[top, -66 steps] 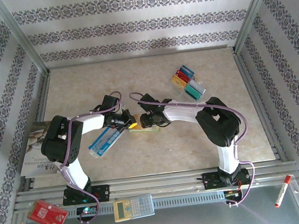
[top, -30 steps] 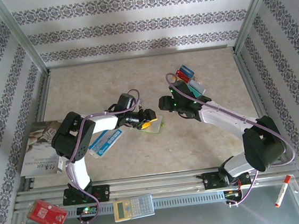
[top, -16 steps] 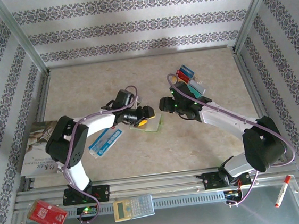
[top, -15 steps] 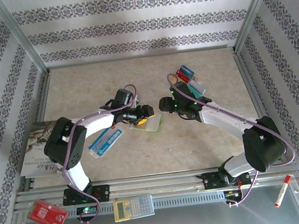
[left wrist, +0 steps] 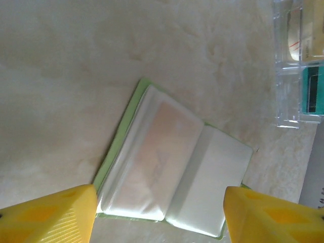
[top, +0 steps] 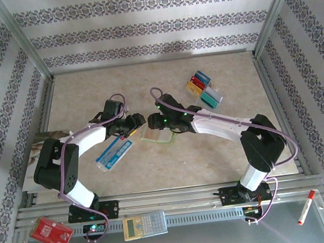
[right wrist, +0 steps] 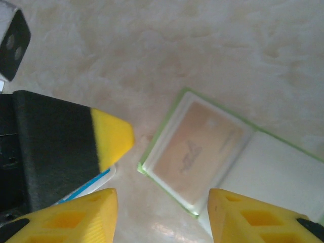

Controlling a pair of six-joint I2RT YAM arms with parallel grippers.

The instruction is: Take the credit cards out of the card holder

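card holder (top: 158, 136) lies open flat on table (top: 89, 94), clear sleeves up. left gripper (top: 135, 124) hovers just beside its far-left edge and right gripper above the holder, both spread, pinching nothing. credit cards (top: 204, 90) sit well apart, far-right of holder.

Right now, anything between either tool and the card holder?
Nothing visible. The card holder lies open and flat on the table, with the left tool and right tool both open above it. The left tool's fingertip sits beside the holder's edge, not over it.
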